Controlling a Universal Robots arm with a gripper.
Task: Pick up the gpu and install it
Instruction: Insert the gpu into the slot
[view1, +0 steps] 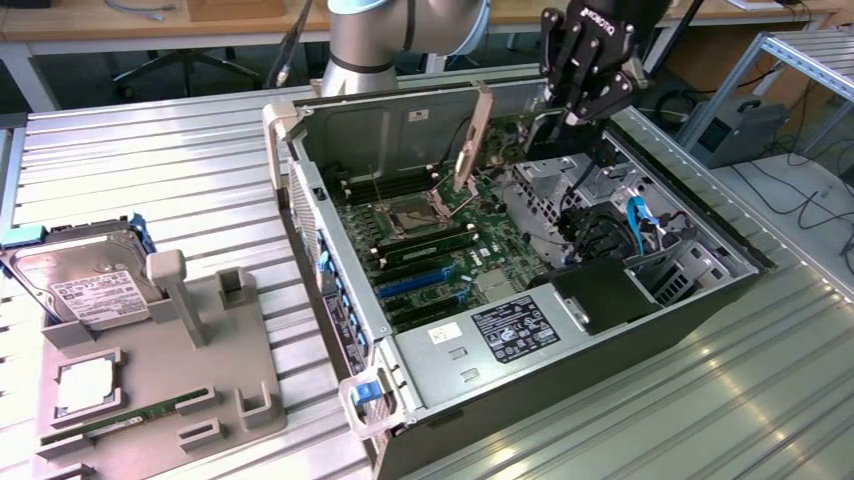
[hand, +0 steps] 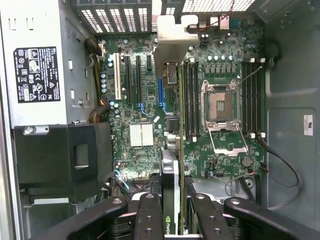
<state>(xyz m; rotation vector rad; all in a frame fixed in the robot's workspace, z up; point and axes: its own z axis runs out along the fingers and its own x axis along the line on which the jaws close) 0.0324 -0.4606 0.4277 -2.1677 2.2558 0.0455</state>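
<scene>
My gripper (view1: 577, 108) hangs over the far side of the open computer case (view1: 694, 215), shut on the gpu (view1: 471, 140). The card stands on edge above the motherboard (view1: 441, 250), with its silver bracket toward the exterior view's left. In the wrist view the gpu (hand: 170, 170) runs edge-on out from between my black fingers (hand: 150, 215), and its bracket reaches toward the vented rear wall. It hovers above the board between the expansion slots (hand: 125, 75) and the RAM slots (hand: 192, 95). My gripper (hand: 172, 200) grips the card's near end.
The CPU socket (hand: 220, 105) stands open. The power supply (view1: 514, 330) and a black shroud (hand: 60, 160) fill one end of the case, with cables and a drive cage (view1: 627, 230) beside them. At the exterior view's left a grey fixture (view1: 200, 330) holds a hard drive (view1: 87, 285) and a RAM stick (view1: 120, 415).
</scene>
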